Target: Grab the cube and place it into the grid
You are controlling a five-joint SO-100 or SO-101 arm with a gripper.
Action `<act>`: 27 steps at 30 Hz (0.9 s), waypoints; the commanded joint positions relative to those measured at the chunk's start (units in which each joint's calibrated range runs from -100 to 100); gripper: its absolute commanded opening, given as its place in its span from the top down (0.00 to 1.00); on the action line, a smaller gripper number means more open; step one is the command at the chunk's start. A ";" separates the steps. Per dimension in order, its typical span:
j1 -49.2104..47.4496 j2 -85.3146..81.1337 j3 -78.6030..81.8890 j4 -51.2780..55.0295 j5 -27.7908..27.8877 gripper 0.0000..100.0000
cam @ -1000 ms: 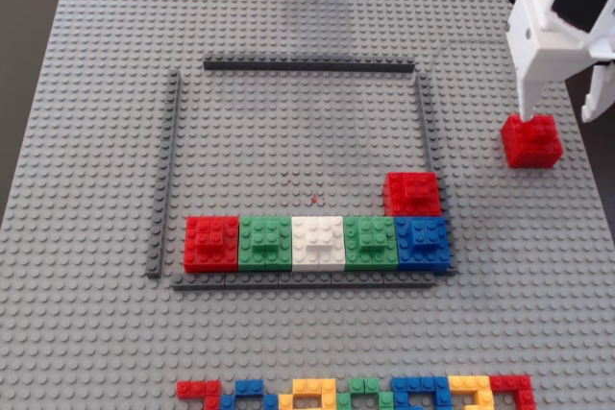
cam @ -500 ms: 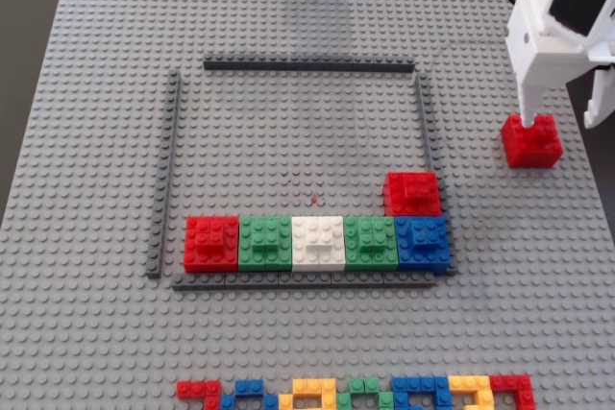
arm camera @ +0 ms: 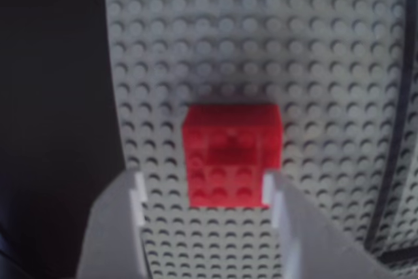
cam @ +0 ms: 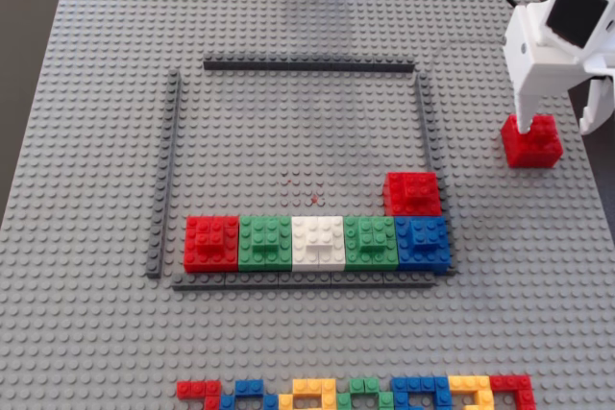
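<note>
- Six small studded plastic blocks sit inside the grid, the grey baseplate square outlined by thin dark strips, well to the gripper's left in the fixed view: a row of red, green, white, green and blue, plus a red one above the blue.
- One small red Lego cube sits outside the grid, on the grey studded table, directly beneath the gripper.
- White gripper is spread, one finger on each side of the cube in the wrist view.
</note>
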 commanded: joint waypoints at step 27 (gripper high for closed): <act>0.34 -1.57 2.50 -1.15 0.20 0.93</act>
